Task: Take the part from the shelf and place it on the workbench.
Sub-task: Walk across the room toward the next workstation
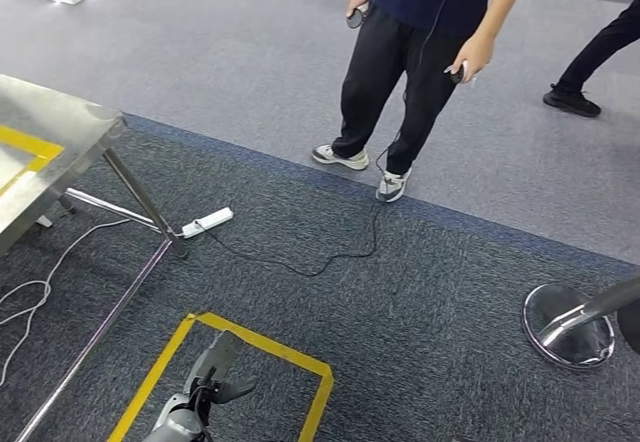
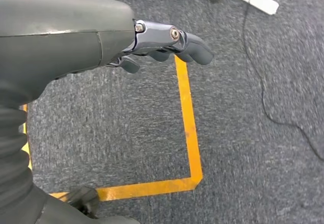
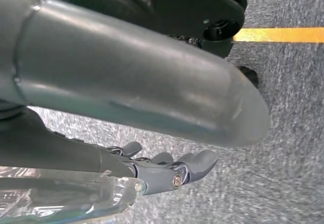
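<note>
A steel table (image 1: 56,127) with yellow tape marks on its top stands at the left of the head view. My left hand (image 1: 210,374) hangs low over the carpet inside a yellow tape square (image 1: 260,345), fingers close together and slightly curled, holding nothing. In the left wrist view the same hand (image 2: 168,44) stretches out above the yellow tape (image 2: 189,133). My right hand (image 3: 168,171) hangs by my body with its fingers nearly straight. A clear glossy piece (image 3: 65,201) lies against it, and I cannot tell whether the hand holds it.
A person (image 1: 411,62) stands ahead on the lighter carpet with a small controller in each hand. A white power strip (image 1: 206,222) and a black cable (image 1: 317,265) lie on the floor by the table leg. A chrome round base (image 1: 567,324) sits at the right.
</note>
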### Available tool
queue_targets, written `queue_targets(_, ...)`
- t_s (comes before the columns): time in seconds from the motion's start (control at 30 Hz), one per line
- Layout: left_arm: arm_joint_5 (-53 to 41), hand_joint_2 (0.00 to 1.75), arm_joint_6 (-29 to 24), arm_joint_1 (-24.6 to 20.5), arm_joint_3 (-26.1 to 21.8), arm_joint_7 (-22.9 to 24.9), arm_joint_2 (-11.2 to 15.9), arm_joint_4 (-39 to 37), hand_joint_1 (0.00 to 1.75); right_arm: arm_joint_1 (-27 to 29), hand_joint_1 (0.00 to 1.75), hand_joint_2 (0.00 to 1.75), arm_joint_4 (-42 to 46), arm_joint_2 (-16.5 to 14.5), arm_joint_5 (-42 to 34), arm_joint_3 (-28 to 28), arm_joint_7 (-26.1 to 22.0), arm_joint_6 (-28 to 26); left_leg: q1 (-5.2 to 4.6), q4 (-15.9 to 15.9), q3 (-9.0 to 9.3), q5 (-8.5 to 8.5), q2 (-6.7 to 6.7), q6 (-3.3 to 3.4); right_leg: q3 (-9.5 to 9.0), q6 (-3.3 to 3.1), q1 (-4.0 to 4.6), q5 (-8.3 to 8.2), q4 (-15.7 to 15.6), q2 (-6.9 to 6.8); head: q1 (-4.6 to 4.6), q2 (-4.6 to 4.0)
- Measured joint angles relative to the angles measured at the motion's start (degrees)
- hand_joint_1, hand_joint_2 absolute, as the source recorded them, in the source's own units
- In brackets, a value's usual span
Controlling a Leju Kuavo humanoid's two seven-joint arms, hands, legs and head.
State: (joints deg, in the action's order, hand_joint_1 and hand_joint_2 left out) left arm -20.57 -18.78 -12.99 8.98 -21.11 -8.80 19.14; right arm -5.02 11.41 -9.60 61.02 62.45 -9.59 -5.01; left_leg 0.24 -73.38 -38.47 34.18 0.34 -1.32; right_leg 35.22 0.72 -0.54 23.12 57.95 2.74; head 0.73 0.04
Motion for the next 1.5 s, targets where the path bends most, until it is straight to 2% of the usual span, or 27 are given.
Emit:
queue_targets(0.07, 0.0, 1.75, 0.0, 0.0, 0.0, 0.0, 0.1, -0.1, 0.00, 0.1, 0.00, 0.00, 0.0, 0.0, 0.0, 0.0, 0.0, 0.0, 0.12, 5.7, 2.28, -4.16, -0.70, 0.19, -0.02, 0.24, -0.10, -0.15, 0.0, 1.42, -0.02, 0.00)
queue_targets(0.13, 0.0, 1.75, 0.0, -0.1, 0.0, 0.0, 0.1, -0.1, 0.00, 0.0, 0.00, 0.00, 0.0, 0.0, 0.0, 0.0, 0.0, 0.0, 0.40, 13.1, 5.50, -7.31, -2.88, 0.35, 0.28, 0.76, -0.02, -0.30, 0.2, 2.68, -0.03, 0.00)
queue_targets(0.2, 0.0, 1.75, 0.0, -0.2, 0.0, 0.0, 0.1, -0.1, 0.00, 0.0, 0.00, 0.00, 0.0, 0.0, 0.0, 0.0, 0.0, 0.0, 0.45, 16.0, 6.61, -7.84, -4.01, 0.70, 0.73, 1.49, -0.01, -0.54, 0.2, 3.72, -0.05, 0.00)
queue_targets(0.27, 0.0, 1.75, 0.0, -0.3, 0.0, 0.0, 0.0, -0.1, 0.00, 0.3, 0.00, 0.00, 0.0, 0.0, 0.0, 0.0, 0.0, 0.0, 0.42, 16.2, 6.57, -8.02, -3.05, 1.41, 1.17, 2.16, -0.21, -0.79, 0.0, 4.22, -0.05, 0.00)
queue_targets(0.33, 0.1, 1.75, 0.3, -0.3, 0.0, 0.5, -0.1, -0.1, 0.00, 0.4, 0.00, 0.00, 0.0, 0.0, 0.1, 0.0, 0.1, 0.0, 0.49, 16.4, 6.67, -8.24, -1.90, 2.17, 2.54, 2.58, -0.09, 0.59, 2.3, 1.94, 0.34, 0.00)
queue_targets(0.4, 1.0, 1.75, 3.7, 0.7, -0.3, 5.6, 0.3, -1.1, 0.00, 0.1, 0.00, 0.00, 0.0, 0.1, 0.5, -0.1, 0.9, 0.1, 0.28, 16.4, 6.81, -8.13, -0.41, 2.63, 5.74, 2.86, 0.04, 4.27, 9.3, -1.23, 0.75, 0.00)
queue_targets(0.47, 2.4, 1.75, 8.3, 3.0, -1.0, 17.6, 1.1, -2.9, 0.00, -0.3, 0.00, 0.00, 0.0, 0.0, 1.1, -0.4, 2.2, 0.2, 0.00, 16.4, 7.12, -7.80, 1.60, 2.80, 8.60, 3.02, 0.00, 6.99, 15.8, -2.23, 0.76, 0.00)
queue_targets(0.5, 2.8, 1.75, 9.5, 4.6, -1.3, 24.2, 1.5, -3.7, 0.00, -0.3, 0.00, 0.00, 0.0, 0.0, 1.2, -0.5, 2.6, 0.2, -0.08, 16.4, 7.33, -7.58, 2.66, 2.81, 8.63, 3.00, 0.00, 6.85, 16.4, -2.40, 0.75, 0.00)
queue_targets(0.57, 3.1, 1.75, 10.2, 7.6, -1.8, 32.9, 2.0, -4.7, 0.00, -0.1, 0.00, 0.00, 0.0, 0.0, 1.3, -0.7, 2.9, 0.2, -0.15, 16.3, 7.77, -7.13, 4.30, 2.66, 5.22, 2.79, 0.03, 3.88, 10.8, -3.33, 0.73, 0.00)
queue_targets(0.63, 3.1, 1.75, 10.4, 8.9, -2.0, 34.3, 2.4, -5.2, 0.00, -0.2, 0.00, 0.00, 0.0, 0.1, 1.4, -0.8, 3.0, 0.2, -0.33, 16.3, 8.08, -6.78, 4.95, 2.27, 0.86, 2.27, 0.40, 1.69, 3.5, -5.59, 0.73, 0.00)
queue_targets(0.7, 3.1, 1.75, 10.5, 8.9, -2.2, 33.7, 2.5, -5.7, 0.00, -0.5, 0.00, 0.00, 0.0, 0.1, 1.4, -0.8, 3.0, 0.2, -0.52, 16.3, 8.27, -6.64, 5.37, 1.71, -0.63, 1.56, 0.82, 1.59, 1.0, -6.43, 0.72, 0.00)
queue_targets(0.77, 3.0, 1.75, 10.6, 8.8, -2.4, 33.7, 2.6, -6.0, 0.00, -0.7, 0.00, 0.00, 0.0, 0.1, 1.4, -0.8, 3.0, 0.3, -0.43, 16.4, 8.56, -6.53, 5.91, 1.01, -0.59, 0.84, 0.78, 1.32, 0.8, -5.14, 0.69, 0.00)
queue_targets(0.83, 2.9, 1.75, 10.7, 8.7, -2.5, 33.7, 2.7, -6.2, 0.00, -0.7, 0.00, 0.00, 0.0, 0.1, 1.4, -0.8, 3.0, 0.2, -0.18, 15.0, 8.14, -5.12, 4.00, 0.41, -0.66, 0.23, 0.48, 1.06, 0.4, -3.87, 0.55, 0.00)
queue_targets(0.9, 3.1, 1.75, 10.6, 8.8, -2.7, 33.6, 2.7, -6.4, 0.00, -0.9, 0.00, 0.00, 0.0, 0.1, 1.4, -0.8, 2.9, 0.0, -0.03, 9.0, 5.45, -1.72, 1.12, 0.11, -0.66, -0.15, 0.27, 0.90, 0.3, -2.58, 0.26, 0.00)
queue_targets(0.97, 3.3, 1.75, 10.5, 8.7, -3.1, 33.4, 2.7, -6.6, 0.00, -0.9, 0.00, 0.00, 0.0, 0.1, 1.5, -0.8, 2.7, -0.3, -0.06, 1.9, 2.03, 0.95, 0.24, 0.01, -0.57, -0.33, 0.26, 0.84, 0.3, -1.10, 0.10, 0.00)
queue_targets(1.0, 3.4, 1.75, 10.4, 8.7, -3.2, 33.3, 2.7, -6.7, 0.00, -0.9, 0.00, 0.00, 0.0, 0.1, 1.5, -0.8, 2.7, -0.4, -0.06, 0.5, 1.28, 0.82, 0.13, 0.01, -0.56, -0.33, 0.26, 0.80, 0.3, -0.29, 0.08, 0.00)
queue_targets(1.03, 3.4, 1.75, 10.4, 8.6, -3.3, 33.2, 2.7, -6.7, 0.00, -0.8, 0.00, 0.00, 0.0, 0.1, 1.5, -0.8, 2.7, -0.5, -0.04, 1.3, 1.56, -0.40, 0.03, 0.05, -0.56, -0.27, 0.23, 0.74, 0.3, 0.54, 0.08, 0.00)
queue_targets(1.07, 3.4, 1.75, 10.4, 8.6, -3.3, 33.2, 2.7, -6.7, 0.00, -0.7, 0.00, 0.00, 0.0, 0.1, 1.5, -0.8, 2.7, -0.5, 0.05, 4.1, 2.81, -2.44, -0.33, 0.10, -0.57, -0.14, 0.16, 0.64, 0.3, 1.42, 0.09, 0.00)
queue_targets(1.13, 3.2, 1.75, 10.4, 8.8, -3.4, 33.2, 2.7, -6.9, 0.00, -0.8, 0.00, 0.00, 0.0, 0.1, 1.5, -0.8, 2.7, -0.6, 0.45, 11.7, 6.20, -6.03, -2.90, 0.20, -0.35, 0.34, 0.09, 0.42, 0.5, 3.12, 0.05, 0.00)
queue_targets(1.2, 3.1, 1.75, 10.4, 8.9, -3.4, 33.2, 2.6, -7.1, 0.00, -0.8, 0.00, 0.00, 0.0, 0.1, 1.5, -0.8, 2.7, -0.6, 0.63, 15.9, 7.86, -7.01, -4.90, 0.46, 0.16, 1.04, 0.05, 0.11, 0.5, 4.44, 0.03, 0.00)
queue_targets(1.27, 3.1, 1.75, 10.5, 8.8, -3.4, 33.2, 2.5, -7.1, 0.00, -0.5, 0.00, 0.00, 0.0, 0.1, 1.5, -0.8, 2.7, -0.6, 0.47, 16.3, 7.97, -7.05, -4.14, 1.16, 0.61, 1.84, -0.16, -0.30, 0.1, 5.48, 0.03, 0.00)
queue_targets(1.3, 3.1, 1.75, 10.5, 8.7, -3.4, 33.2, 2.5, -7.1, 0.00, -0.3, 0.00, 0.00, 0.0, 0.1, 1.5, -0.8, 2.7, -0.6, 0.45, 16.5, 8.06, -7.24, -3.50, 1.58, 0.88, 2.12, -0.18, -0.22, 0.3, 4.91, 0.06, 0.00)
queue_targets(1.37, 3.1, 1.75, 10.5, 8.8, -3.4, 33.2, 2.4, -7.2, 0.00, -0.1, 0.00, 0.00, 0.0, 0.1, 1.5, -0.8, 2.7, -0.6, 0.44, 16.8, 8.25, -7.51, -2.00, 2.37, 2.71, 2.51, -0.03, 1.82, 3.6, 1.67, 0.39, 0.00)
queue_targets(1.4, 3.1, 1.75, 10.5, 8.9, -3.4, 33.2, 2.4, -7.2, 0.00, -0.2, 0.00, 0.00, 0.0, 0.1, 1.5, -0.8, 2.7, -0.6, 0.28, 16.8, 8.28, -7.49, -1.21, 2.59, 4.32, 2.62, 0.05, 3.76, 7.1, -0.40, 0.55, 0.00)
queue_targets(1.43, 3.1, 1.75, 10.5, 9.0, -3.4, 33.2, 2.5, -7.2, 0.00, -0.3, 0.00, 0.00, 0.0, 0.1, 1.5, -0.8, 2.7, -0.6, 0.12, 16.8, 8.29, -7.43, -0.37, 2.75, 6.26, 2.77, 0.03, 5.78, 11.3, -1.59, 0.64, 0.00)
queue_targets(1.47, 3.1, 1.75, 10.5, 9.1, -3.4, 33.2, 2.5, -7.2, 0.00, -0.3, 0.00, 0.00, 0.0, 0.1, 1.5, -0.8, 2.7, -0.6, 0.00, 16.8, 8.31, -7.37, 0.52, 2.82, 7.92, 2.90, -0.01, 7.23, 14.9, -2.11, 0.62, 0.00)
queue_targets(1.5, 3.1, 1.75, 10.5, 9.1, -3.4, 33.2, 2.5, -7.2, 0.00, -0.3, 0.00, 0.00, 0.0, 0.0, 1.5, -0.8, 2.7, -0.6, -0.08, 16.8, 8.36, -7.29, 1.34, 2.85, 8.68, 2.97, -0.03, 7.65, 16.8, -2.30, 0.62, 0.00)
